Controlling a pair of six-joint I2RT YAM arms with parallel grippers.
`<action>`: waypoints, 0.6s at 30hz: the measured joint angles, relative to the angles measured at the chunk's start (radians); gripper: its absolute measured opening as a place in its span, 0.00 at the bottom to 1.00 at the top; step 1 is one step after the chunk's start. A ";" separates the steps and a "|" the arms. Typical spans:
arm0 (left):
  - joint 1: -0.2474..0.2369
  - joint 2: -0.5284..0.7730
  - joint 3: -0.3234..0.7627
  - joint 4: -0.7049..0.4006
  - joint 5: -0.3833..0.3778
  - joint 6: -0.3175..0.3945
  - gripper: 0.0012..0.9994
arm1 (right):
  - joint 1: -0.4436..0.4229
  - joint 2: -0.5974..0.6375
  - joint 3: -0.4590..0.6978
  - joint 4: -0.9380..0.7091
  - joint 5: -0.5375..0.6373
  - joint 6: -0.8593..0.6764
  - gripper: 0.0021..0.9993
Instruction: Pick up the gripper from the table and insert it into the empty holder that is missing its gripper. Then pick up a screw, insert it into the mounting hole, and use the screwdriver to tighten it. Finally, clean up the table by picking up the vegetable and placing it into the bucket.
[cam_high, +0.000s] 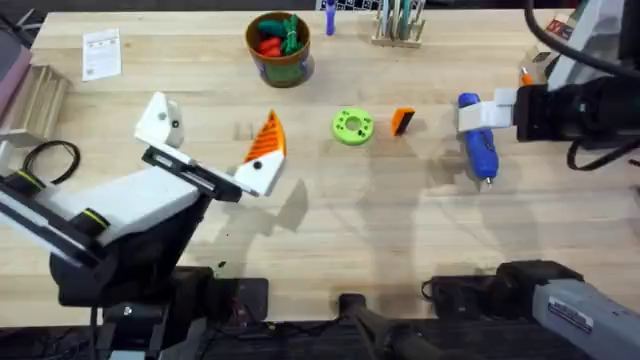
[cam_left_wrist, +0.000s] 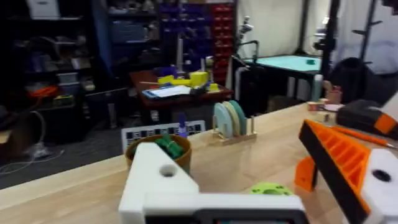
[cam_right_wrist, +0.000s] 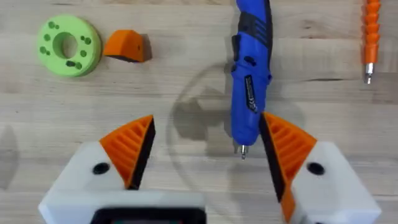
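1. Currently, I see the gripper (cam_high: 402, 121) lying on the wooden table (cam_high: 350, 230), just beside the green round disc (cam_high: 352, 126), on the side toward the screwdriver. It is a small orange wedge with one black side.
2. My left gripper (cam_high: 212, 140) hangs tilted above the table with its fingers spread wide. One jaw carries an orange ribbed pad (cam_high: 266, 139); the other ends in the holder (cam_high: 160, 120), a bare white block with a round mounting hole.
3. My right gripper (cam_right_wrist: 205, 152) hovers over the screwdriver (cam_right_wrist: 250, 74), fingers spread, one orange pad just beside the bit end. The screwdriver is fat and blue with a short metal bit, lying flat.
4. The bucket (cam_high: 281, 62) stands at the far side of the table, brown-rimmed, holding red and green toy vegetables (cam_high: 277, 37).
5. A thin orange stick (cam_right_wrist: 371, 34) lies near the screwdriver.
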 joint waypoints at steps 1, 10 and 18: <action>0.002 0.000 0.000 0.000 0.023 0.000 0.99 | 0.000 0.000 0.000 0.000 0.000 0.000 0.99; 0.065 0.000 0.000 -0.050 0.209 0.000 0.99 | 0.000 0.000 0.000 0.000 0.000 0.000 0.99; 0.067 0.000 0.000 -0.245 0.309 0.000 0.99 | 0.000 0.000 0.000 0.000 0.000 0.000 0.99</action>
